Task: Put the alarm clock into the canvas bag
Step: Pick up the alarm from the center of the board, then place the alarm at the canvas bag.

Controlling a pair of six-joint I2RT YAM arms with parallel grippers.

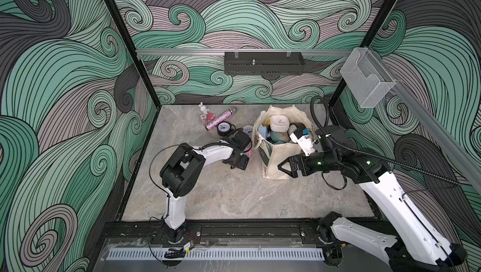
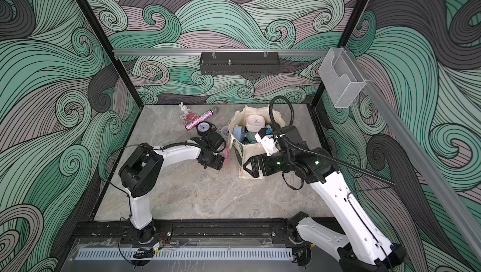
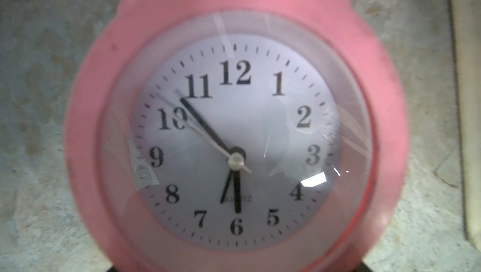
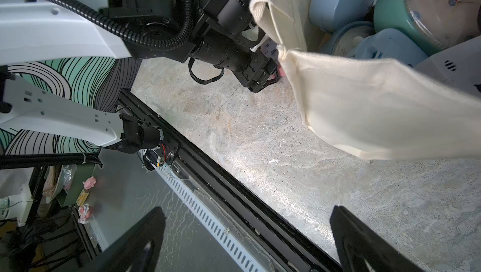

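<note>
The step in hand is the pick-up. The pink alarm clock lies face up on the desk, just left of the canvas bag, and the left arm reaches down over it. The clock fills the left wrist view. The left gripper sits low at the clock's edge beside the bag's left wall. Its jaws press on the case.

The right gripper hangs at the near face of the bag, spread wide with nothing between its fingers.

The bag stands upright on the right half of the desk, its mouth already crowded with other clocks, a white square clock on top. A black clock and a pale round clock wait on the desk further back.

The next move probably calls for a firm hold across the round pink case, then a lift high enough to clear the bag's rim and strap. After that comes a short carry to the right and a release over whatever gap remains. The soft wall may fold inward, so the right gripper could steady it.
</note>
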